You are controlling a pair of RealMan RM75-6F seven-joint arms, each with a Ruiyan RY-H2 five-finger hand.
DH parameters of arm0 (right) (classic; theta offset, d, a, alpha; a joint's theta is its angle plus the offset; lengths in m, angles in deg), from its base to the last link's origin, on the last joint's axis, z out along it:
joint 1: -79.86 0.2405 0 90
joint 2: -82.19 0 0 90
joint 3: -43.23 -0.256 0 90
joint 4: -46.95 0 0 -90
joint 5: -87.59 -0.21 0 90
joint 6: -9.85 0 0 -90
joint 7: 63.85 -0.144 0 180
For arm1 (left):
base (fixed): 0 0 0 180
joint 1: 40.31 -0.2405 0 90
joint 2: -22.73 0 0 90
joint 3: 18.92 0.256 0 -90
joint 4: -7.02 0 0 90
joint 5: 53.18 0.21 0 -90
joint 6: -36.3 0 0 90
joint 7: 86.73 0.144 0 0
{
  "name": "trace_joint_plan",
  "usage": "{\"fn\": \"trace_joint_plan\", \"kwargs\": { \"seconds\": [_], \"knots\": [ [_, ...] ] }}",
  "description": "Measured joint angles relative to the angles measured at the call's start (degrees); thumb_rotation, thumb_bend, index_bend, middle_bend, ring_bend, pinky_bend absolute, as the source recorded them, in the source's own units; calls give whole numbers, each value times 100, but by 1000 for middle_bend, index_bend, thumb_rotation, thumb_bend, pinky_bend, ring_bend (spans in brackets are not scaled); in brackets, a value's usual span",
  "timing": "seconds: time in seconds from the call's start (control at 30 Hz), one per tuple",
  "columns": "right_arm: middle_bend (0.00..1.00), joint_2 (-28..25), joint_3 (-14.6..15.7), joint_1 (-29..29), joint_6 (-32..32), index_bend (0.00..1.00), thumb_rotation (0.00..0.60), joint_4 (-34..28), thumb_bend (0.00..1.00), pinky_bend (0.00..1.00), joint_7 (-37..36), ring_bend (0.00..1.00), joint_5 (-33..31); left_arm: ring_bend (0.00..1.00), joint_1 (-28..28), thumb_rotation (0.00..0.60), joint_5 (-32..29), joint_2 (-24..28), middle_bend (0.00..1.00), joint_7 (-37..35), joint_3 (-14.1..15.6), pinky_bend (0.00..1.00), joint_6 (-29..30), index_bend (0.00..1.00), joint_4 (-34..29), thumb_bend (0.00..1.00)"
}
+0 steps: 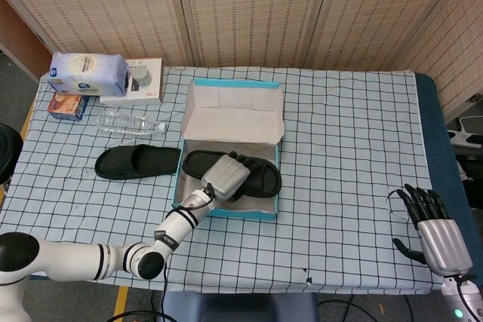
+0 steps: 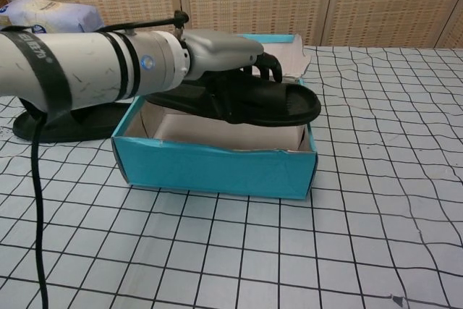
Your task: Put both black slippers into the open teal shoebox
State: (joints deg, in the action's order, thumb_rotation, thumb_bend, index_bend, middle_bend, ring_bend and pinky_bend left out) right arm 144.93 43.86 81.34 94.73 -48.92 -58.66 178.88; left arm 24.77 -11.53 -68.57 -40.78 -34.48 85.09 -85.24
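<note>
My left hand (image 1: 225,176) (image 2: 230,54) grips a black slipper (image 1: 259,175) (image 2: 286,103) and holds it level over the open teal shoebox (image 1: 266,214) (image 2: 217,168), its toe past the box's right wall. A second black slipper (image 1: 136,162) (image 2: 45,124) lies flat on the cloth left of the box. My right hand (image 1: 436,231) hangs at the table's right front corner, fingers apart, holding nothing; it does not show in the chest view.
At the back left stand a blue-white packet (image 1: 88,73), a white box with a small jar on top, a small red-blue carton (image 1: 66,106) and a lying clear bottle (image 1: 133,124). The box's lid (image 1: 235,115) stands up behind it.
</note>
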Motion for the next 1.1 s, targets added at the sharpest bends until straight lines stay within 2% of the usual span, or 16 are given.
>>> {"fn": "trace_joint_plan", "kwargs": {
  "seconds": [0.2, 0.47, 1.1],
  "knots": [
    [0, -35, -5, -18, 48, 0, 577, 1, 143, 0, -50, 0, 0, 629, 152, 600, -135, -185, 693, -56, 185, 550, 19, 603, 462, 508],
    [0, -32, 4, -10, 26, 0, 577, -8, 142, 0, -37, 0, -7, 629, 216, 600, -65, -261, 693, -308, 346, 549, 14, 606, 687, 508],
    [0, -37, 103, 32, -109, 0, 578, -29, 142, 0, -26, 0, 86, 629, 118, 600, 379, -631, 703, -1187, 436, 546, -105, 608, 1637, 495]
  ]
}}
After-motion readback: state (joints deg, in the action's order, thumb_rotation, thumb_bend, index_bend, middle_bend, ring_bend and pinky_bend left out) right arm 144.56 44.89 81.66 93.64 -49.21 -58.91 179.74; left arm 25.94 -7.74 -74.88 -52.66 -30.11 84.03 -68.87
